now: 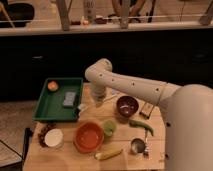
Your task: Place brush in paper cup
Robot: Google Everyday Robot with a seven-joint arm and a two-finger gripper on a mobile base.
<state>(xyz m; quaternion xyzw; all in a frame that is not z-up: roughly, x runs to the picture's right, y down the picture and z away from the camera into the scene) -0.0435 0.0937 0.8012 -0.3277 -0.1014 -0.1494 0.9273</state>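
Gripper (95, 103) closed, low beside green tray (47, 113), at brush (112, 95); paper cup (54, 138) well apart, beside orange bowl (89, 137).

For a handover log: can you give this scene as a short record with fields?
gripper: shut, low over the back of the table, just right of the tray
brush: white stick at the gripper; whether it is held is unclear
paper cup: front left, beside the orange bowl
task: brush not yet in paper cup
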